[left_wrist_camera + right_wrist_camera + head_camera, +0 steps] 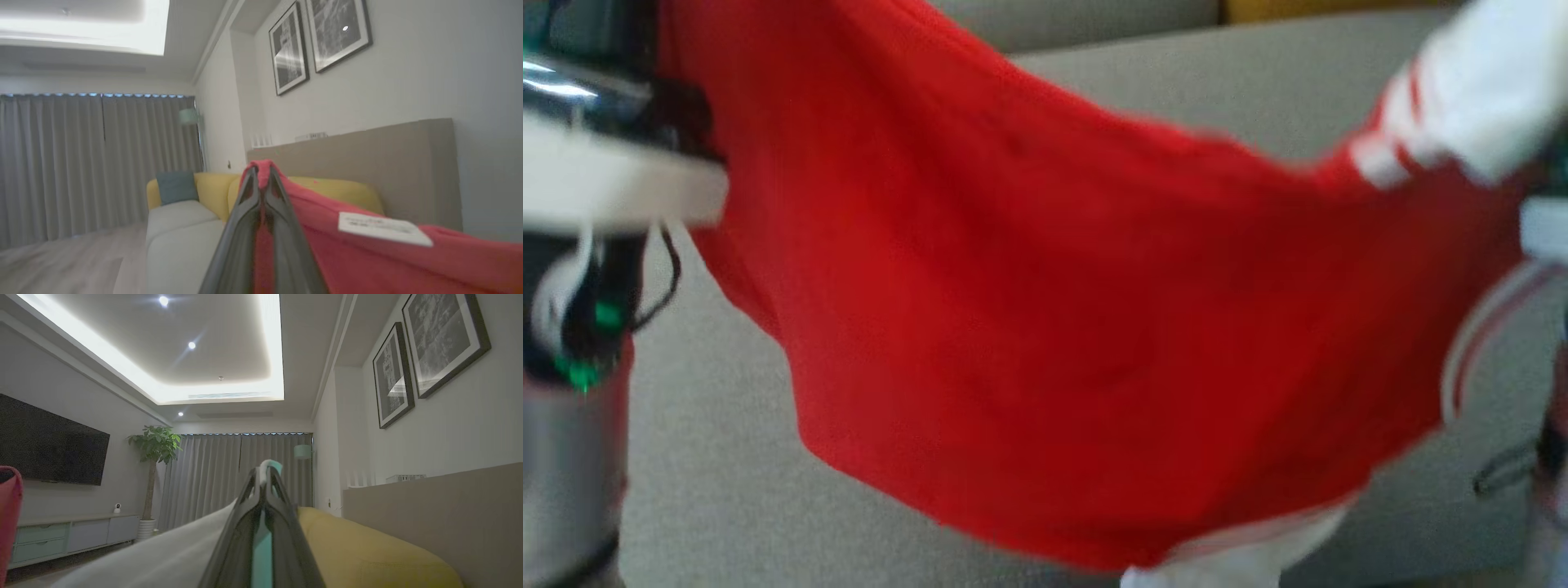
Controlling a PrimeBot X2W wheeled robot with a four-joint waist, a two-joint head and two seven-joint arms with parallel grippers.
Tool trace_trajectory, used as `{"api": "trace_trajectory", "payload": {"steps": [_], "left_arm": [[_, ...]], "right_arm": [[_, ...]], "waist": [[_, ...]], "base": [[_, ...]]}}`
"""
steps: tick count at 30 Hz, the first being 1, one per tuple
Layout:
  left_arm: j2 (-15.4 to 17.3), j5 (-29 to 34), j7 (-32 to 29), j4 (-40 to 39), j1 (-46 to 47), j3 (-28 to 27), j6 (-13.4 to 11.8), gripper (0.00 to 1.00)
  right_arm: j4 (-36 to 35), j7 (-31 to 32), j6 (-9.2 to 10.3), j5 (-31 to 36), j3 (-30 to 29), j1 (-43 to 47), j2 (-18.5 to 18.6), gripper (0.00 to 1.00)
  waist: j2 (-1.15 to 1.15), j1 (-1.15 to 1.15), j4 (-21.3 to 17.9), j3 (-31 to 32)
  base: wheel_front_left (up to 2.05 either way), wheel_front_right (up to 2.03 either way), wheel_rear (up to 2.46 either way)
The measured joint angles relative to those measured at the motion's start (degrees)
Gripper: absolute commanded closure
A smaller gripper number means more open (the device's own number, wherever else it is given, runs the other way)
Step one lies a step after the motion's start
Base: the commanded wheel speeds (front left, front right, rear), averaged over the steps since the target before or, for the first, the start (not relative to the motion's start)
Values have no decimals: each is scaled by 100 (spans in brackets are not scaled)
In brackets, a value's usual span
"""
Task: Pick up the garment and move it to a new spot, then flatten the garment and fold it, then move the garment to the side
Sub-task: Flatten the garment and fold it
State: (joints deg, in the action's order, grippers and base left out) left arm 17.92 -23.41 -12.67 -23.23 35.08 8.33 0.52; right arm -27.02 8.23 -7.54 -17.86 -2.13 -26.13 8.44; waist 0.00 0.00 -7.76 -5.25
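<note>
The left gripper (261,175) filled the bottom of the left wrist view, its two dark fingers (241,228) pressed together on a fold of red cloth that poked out just past the tips. From that pinch the garment (388,261) ran off to the right of the view, a white label (384,228) lying flat on it near the fingers.

The right gripper (265,473) was likewise clamped, with a small pale tuft with a teal tint nipped at its tips. White cloth (171,555) sloped away from it toward the lower left of the right wrist view; this was taken to be the garment's white part, though the blur left that unsure.

In the head view the garment (1045,327) hung in the air, stretched between the two arms and sagging in the middle — a broad red sheet, blurred. A white sleeve (1462,90) with red stripes rose at its upper right end, and a white hem showed at its lowest point. The left arm (605,188) sat at the left edge, touching the cloth's upper corner.

Under the garment lay the grey seat of the sofa (727,457), clear of the cloth. Its yellow back (367,555) stood just beside the right gripper, and a teal cushion (176,186) leaned in the sofa's far corner. Framed pictures (318,36) hung on the wall above, and grey curtains (81,163) closed the far end of the room.
</note>
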Motion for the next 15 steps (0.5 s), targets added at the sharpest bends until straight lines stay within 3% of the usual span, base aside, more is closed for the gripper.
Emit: {"api": "trace_trajectory", "payload": {"steps": [7,15], "left_arm": [[34,5,4,2286,1296,-46,55,100],[255,591,1147,4526,3593,-321,-71,100]], "right_arm": [[1961,-248,0,-24,323,-1828,-35,100],[4488,-1655,0,498,404,-4561,-433,100]], "waist": [[0,2,34,-792],[0,0,-297,-1403]], "base": [[0,0,0],[0,0,0]]}}
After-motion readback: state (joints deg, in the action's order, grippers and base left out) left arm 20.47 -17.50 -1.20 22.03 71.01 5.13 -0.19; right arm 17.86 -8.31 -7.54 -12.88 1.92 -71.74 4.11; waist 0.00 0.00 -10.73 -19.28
